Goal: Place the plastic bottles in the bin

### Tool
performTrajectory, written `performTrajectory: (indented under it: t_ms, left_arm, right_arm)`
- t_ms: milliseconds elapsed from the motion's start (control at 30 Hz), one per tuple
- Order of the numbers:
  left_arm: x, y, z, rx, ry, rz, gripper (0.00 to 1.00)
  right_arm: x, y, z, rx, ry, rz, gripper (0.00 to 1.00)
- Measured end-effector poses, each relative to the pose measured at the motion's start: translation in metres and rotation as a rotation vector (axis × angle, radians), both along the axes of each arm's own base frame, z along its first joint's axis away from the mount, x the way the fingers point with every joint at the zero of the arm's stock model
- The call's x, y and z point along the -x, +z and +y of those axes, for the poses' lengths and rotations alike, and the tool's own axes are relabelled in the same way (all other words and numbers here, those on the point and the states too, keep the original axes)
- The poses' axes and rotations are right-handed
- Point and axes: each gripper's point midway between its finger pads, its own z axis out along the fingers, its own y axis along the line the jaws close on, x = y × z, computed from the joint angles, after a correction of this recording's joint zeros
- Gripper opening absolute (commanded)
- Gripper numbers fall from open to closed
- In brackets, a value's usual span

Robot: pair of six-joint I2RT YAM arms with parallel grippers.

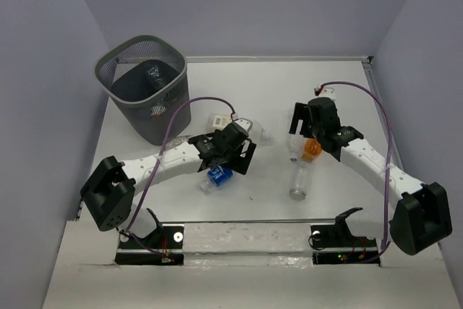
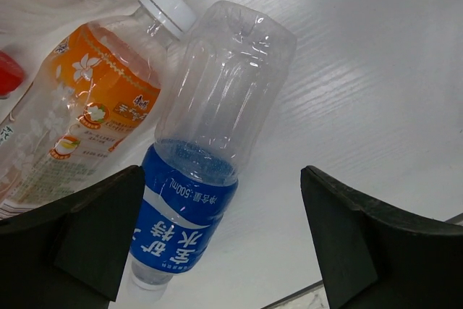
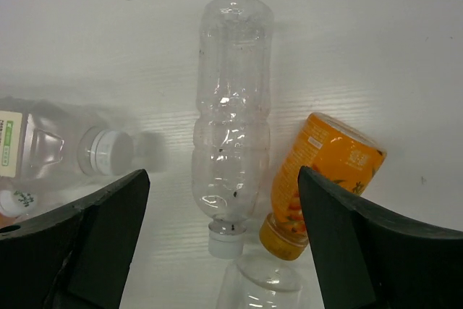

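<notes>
The clear bottle with the blue label (image 2: 206, 150) lies toward the near edge of the tabletop (image 1: 260, 92). Its label carries "500mL" in small white print, upside down in the left wrist view, next to large white Chinese characters. The bottle with the orange label (image 2: 94, 113) just beside it shows a white flower and Chinese print too fine to read. On the small orange bottle (image 3: 318, 179) and the white-labelled bottle (image 3: 43, 150), the print is blurred.

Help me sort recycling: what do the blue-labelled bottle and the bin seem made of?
The blue-labelled bottle looks like thin clear plastic: see-through, ribbed, glossy highlights. The bin looks like dark grey wire mesh with a solid rim, matte; probably coated metal, though that's uncertain.
</notes>
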Motion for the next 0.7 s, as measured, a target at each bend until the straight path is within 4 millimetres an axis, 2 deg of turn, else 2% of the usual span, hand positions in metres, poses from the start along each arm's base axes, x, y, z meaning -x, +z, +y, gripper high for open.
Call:
performTrajectory:
  t_ms: [200, 300, 500, 700]
  left_arm:
    - [-0.007, -0.007, -0.005, -0.052, 0.003, -0.03, 0.99]
    - [-0.009, -0.016, -0.007, -0.086, 0.007, -0.024, 0.99]
    - [-0.01, -0.039, -0.001, -0.161, 0.02, -0.002, 0.99]
    - [-0.008, -0.04, -0.004, -0.162, 0.028, -0.008, 0.9]
  right_arm:
    - [-0.031, -0.018, -0.006, 0.022, 0.017, 0.07, 0.9]
    - [-0.048, -0.037, -0.006, 0.031, 0.02, 0.123, 0.89]
    - [-0.062, -0.067, -0.001, 0.037, 0.038, 0.197, 0.83]
    - [-0.076, -0.083, 0.009, 0.022, 0.064, 0.224, 0.81]
